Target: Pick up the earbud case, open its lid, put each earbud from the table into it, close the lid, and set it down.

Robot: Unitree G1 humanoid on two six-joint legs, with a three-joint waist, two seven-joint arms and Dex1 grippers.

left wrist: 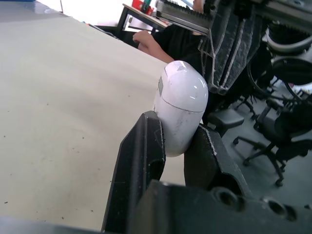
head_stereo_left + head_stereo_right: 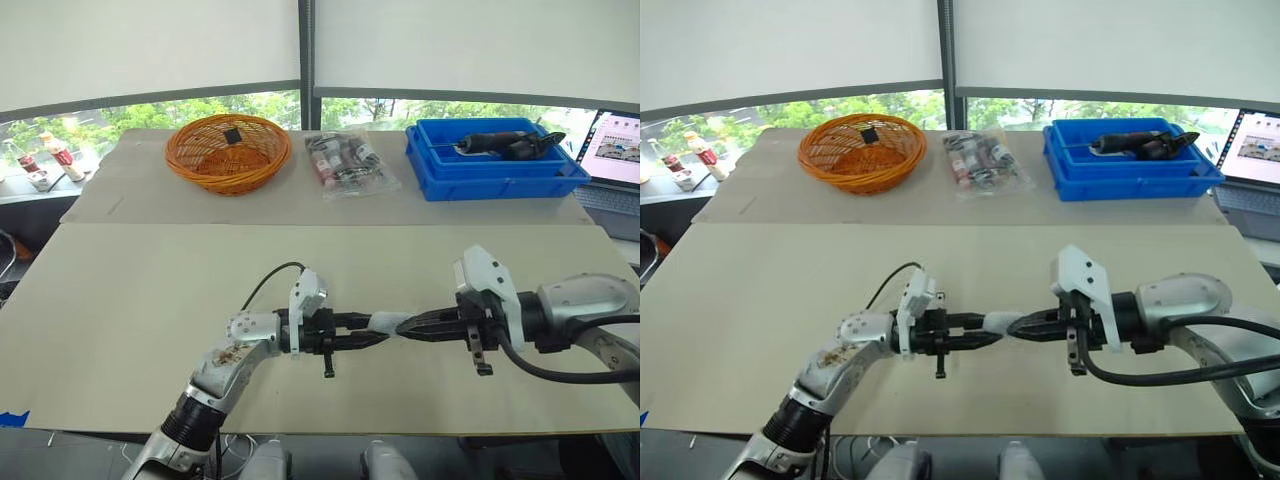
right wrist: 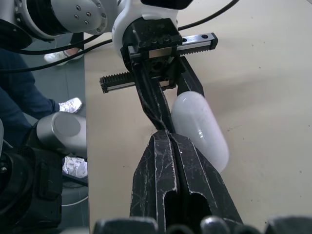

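Observation:
The white earbud case [image 2: 388, 322] hangs just above the beige table [image 2: 130, 300], near its front edge, with its lid closed along a visible seam. My left gripper [image 2: 376, 331] is shut on the case's lower half; in the left wrist view the case [image 1: 180, 109] stands out beyond the two black fingers [image 1: 141, 151]. My right gripper [image 2: 404, 327] faces it from the right with its fingers pressed together. In the right wrist view the right gripper's tips [image 3: 165, 135] lie alongside the case [image 3: 202, 129], touching or almost touching its side.
Along the far edge of the table stand an orange woven basket [image 2: 228, 150], a clear packet of small items [image 2: 345, 160] and a blue bin [image 2: 490, 160] holding a dark tool. A laptop [image 2: 615, 150] sits at the far right. A seated person [image 1: 161, 41] is beyond the table.

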